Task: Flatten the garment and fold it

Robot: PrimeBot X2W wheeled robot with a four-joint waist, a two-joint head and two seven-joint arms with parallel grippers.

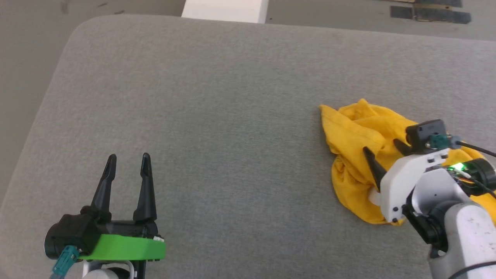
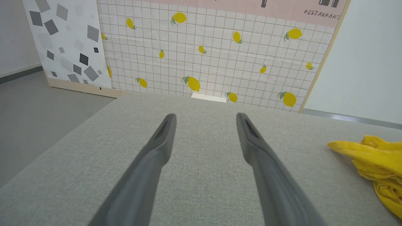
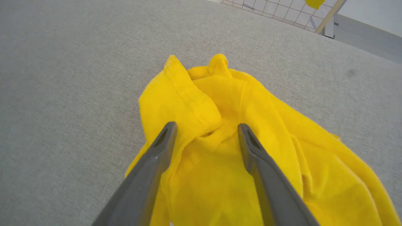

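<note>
The garment [image 1: 354, 131] is a yellow-orange shirt lying crumpled in a heap at the right of the grey padded table [image 1: 217, 116]; its print is hidden in the folds. My right gripper [image 1: 383, 149] hovers over the heap's near side, open, its two dark fingers spread above the cloth. The right wrist view looks down between those fingers [image 3: 157, 157] at a hemmed edge of the garment [image 3: 194, 103]. My left gripper [image 1: 128, 159] stands open over bare table at the lower left, far from the cloth. The left wrist view catches the garment [image 2: 373, 157] at its right edge.
The table's rounded far-left corner [image 1: 83, 27] drops to grey floor. A white block [image 1: 224, 9] sits beyond the far edge. A lemon-patterned panel [image 2: 213, 53] stands behind the table. Broad bare table lies between the two grippers.
</note>
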